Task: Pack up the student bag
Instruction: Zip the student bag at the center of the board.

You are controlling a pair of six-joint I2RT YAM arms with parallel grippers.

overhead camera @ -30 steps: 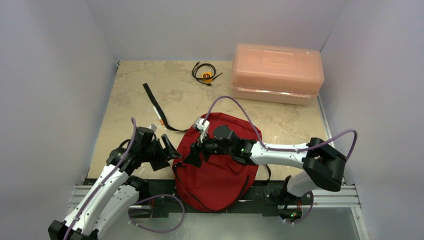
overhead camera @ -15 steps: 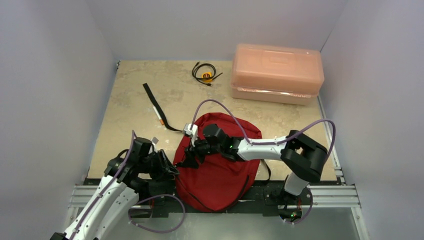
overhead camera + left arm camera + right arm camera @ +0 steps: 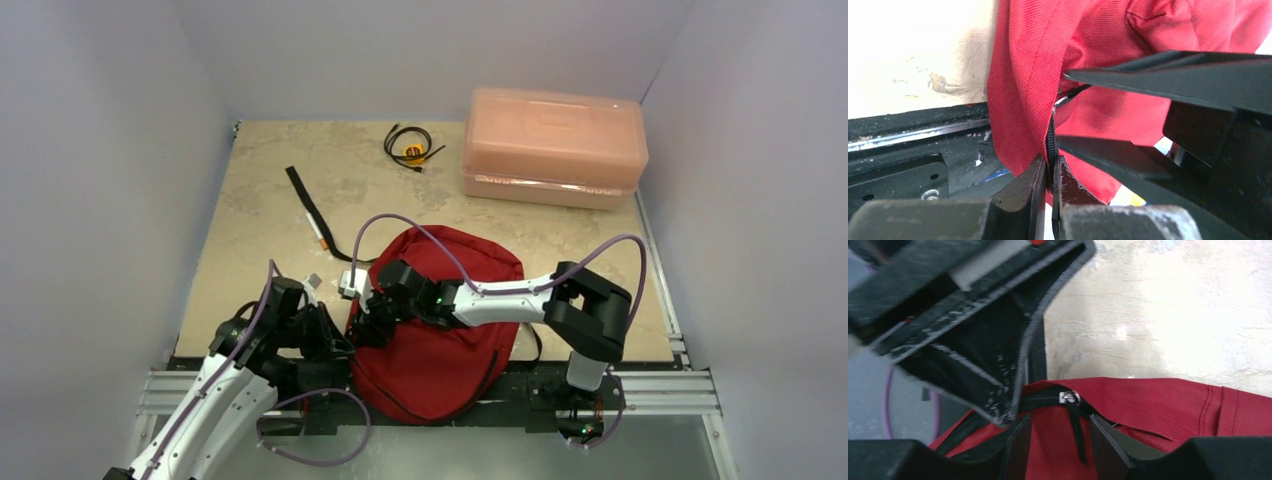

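Observation:
The dark red student bag (image 3: 445, 340) lies at the table's near edge, between the two arms. My left gripper (image 3: 1050, 166) is shut on the bag's black zipper edge (image 3: 1051, 142) at the bag's left side (image 3: 335, 338). My right gripper (image 3: 1060, 422) reaches across the bag to that same left side (image 3: 366, 322). It is open, its fingers (image 3: 1020, 440) standing either side of the black zipper pull (image 3: 1077, 427), which hangs from the silver slider (image 3: 1068, 397). Neither finger touches the pull.
A pink translucent box (image 3: 553, 148) stands at the back right. A coiled black cable (image 3: 410, 146) lies left of it. A black strap (image 3: 303, 195) and a pen (image 3: 317, 235) lie on the table behind the bag. The metal rail (image 3: 690, 385) runs along the near edge.
The left gripper has closed on the bag's zipper edge. The right gripper has moved slightly left and down to the zipper pull, and its jaws have narrowed.

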